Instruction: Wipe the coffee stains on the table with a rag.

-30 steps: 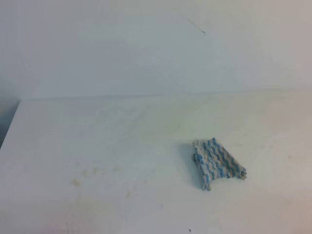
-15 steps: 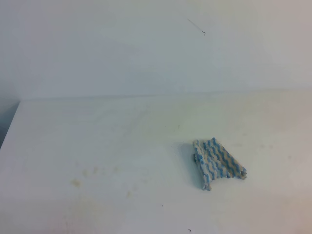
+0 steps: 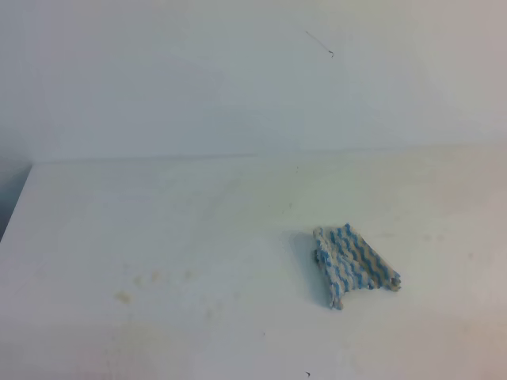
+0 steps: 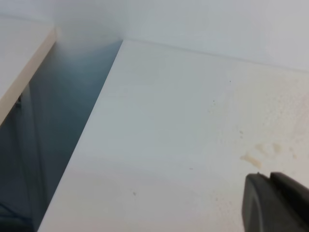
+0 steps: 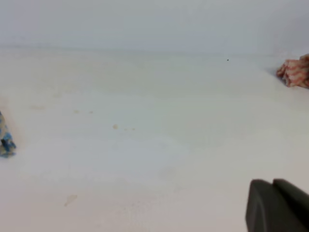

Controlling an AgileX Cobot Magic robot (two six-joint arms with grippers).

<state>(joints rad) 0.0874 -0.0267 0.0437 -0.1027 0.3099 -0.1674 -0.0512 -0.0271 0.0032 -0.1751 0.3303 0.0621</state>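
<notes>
— Two grippers, each only a dark corner in its wrist view. Can you read yours?

— You can't tell how either stands. Your left gripper (image 4: 275, 203) hangs over the table (image 4: 164, 135); the coffee stains (image 4: 251, 158) lie just beyond its tip.

— And the right gripper (image 5: 276, 207)?

— Well apart from the rag (image 5: 6, 137), which sits at the far left edge of that view. A reddish cloth (image 5: 294, 72) lies far right.

— From overhead?

— Rag (image 3: 352, 265) right of centre, stains (image 3: 123, 297) lower left, well apart.

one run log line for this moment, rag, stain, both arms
blue-and-white zigzag cloth rag: lying untouched on white tabletop | tan coffee stains: unwiped, left of rag | left gripper: off rag | right gripper: off rag
</notes>
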